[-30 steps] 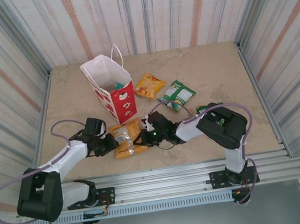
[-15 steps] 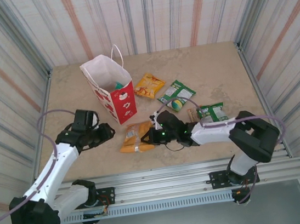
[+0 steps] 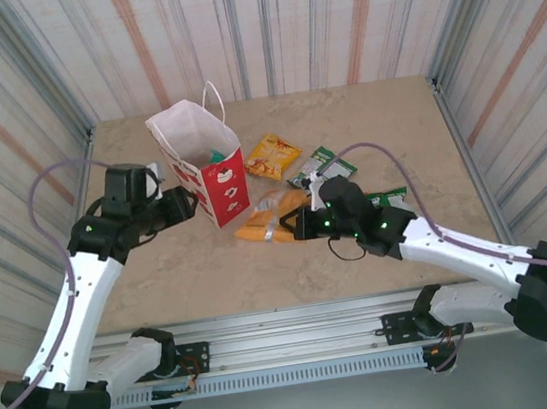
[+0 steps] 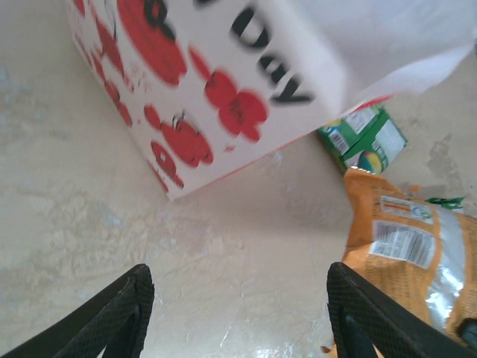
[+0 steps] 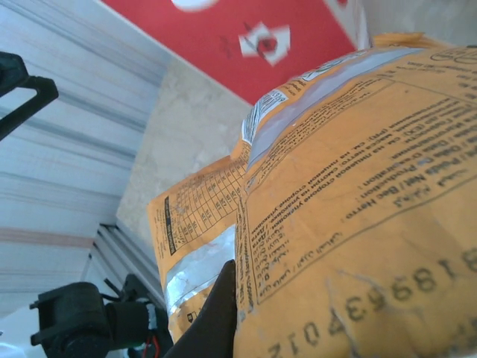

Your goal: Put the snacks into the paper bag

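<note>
Right hand [image 3: 304,227] is clamped shut on one end of a shiny orange foil snack packet [image 3: 264,224]. It looks like there may be a second orange packet riding along underneath, but I can't tell if that's two or one folded. The packet hangs out sideways from the hand, pointing at the upright white-and-red paper bag [image 3: 190,145], which stands toward the far left part of the marble-look bench [image 3: 393,118]. My guess is that it's gripped by the end so the free end can go over the rim first.

Left hand [image 3: 185,205] is just beside the bag's left face, jaws spread wide with nothing between the fingers [image 4: 119,317]. From its wrist view the bag's printed side is right in front of it. I'd say it's there to brace the bag or hold it open, since thin paper tips easily when something gets pushed in.

There's already a small teal packet [image 3: 215,155] peeking out of the bag mouth. Waiting near the middle of the bench are a yellow-orange crinkly packet [image 3: 273,154], a green printed packet [image 3: 327,164] and another green packet [image 3: 386,197] half under the right arm.
</note>
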Robot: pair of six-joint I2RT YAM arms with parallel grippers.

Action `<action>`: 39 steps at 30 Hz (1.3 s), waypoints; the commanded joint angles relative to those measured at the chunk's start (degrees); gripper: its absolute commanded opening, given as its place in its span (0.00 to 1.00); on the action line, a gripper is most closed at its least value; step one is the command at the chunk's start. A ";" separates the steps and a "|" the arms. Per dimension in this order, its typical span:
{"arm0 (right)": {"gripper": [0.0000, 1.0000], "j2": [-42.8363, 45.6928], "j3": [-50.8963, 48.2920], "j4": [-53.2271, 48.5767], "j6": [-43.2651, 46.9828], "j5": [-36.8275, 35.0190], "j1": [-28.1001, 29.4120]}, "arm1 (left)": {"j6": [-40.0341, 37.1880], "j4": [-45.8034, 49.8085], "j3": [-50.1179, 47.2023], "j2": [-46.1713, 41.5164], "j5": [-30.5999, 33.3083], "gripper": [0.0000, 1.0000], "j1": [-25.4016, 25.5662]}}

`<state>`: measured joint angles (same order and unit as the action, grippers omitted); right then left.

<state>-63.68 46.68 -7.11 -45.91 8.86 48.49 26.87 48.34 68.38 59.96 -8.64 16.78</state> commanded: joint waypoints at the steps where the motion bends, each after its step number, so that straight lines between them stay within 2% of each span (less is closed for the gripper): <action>1: 0.04 2.06 5.58 -7.65 6.88 -1.92 -2.01 | -3.80 3.12 5.76 2.50 1.50 0.66 -1.20; 9: 0.04 -0.44 19.58 -12.38 15.41 -2.88 -5.04 | -3.91 1.16 14.20 6.78 -0.58 0.68 -5.35; 22: 0.05 -17.12 44.22 -14.28 30.24 -6.29 -6.09 | -3.67 -5.06 19.55 13.57 -5.16 0.70 -9.16; 27: 0.05 -23.30 50.22 -13.16 36.19 -7.50 -5.96 | -4.45 -6.83 22.41 18.14 -6.27 0.65 -10.09; 30: 0.05 -27.05 53.30 -11.80 41.82 -8.71 -5.57 | -4.98 -6.57 23.95 20.67 -5.86 0.57 -10.66; 34: 0.05 -32.77 58.05 -11.21 50.58 -10.69 -4.08 | -5.24 -7.63 24.17 21.98 -6.38 0.23 -11.28; 36: 0.05 -35.75 60.35 -11.74 54.42 -12.45 -3.11 | -5.42 -7.95 24.17 21.96 -6.37 0.12 -11.41; 39: 0.06 -40.54 65.99 -13.04 59.23 -15.10 -1.90 | -5.69 -8.25 23.95 21.95 -6.80 0.05 -11.59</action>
<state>-101.32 108.44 -19.84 4.67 -2.44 45.43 22.06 41.45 90.65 82.30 -14.15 5.69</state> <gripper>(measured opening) 0.059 0.060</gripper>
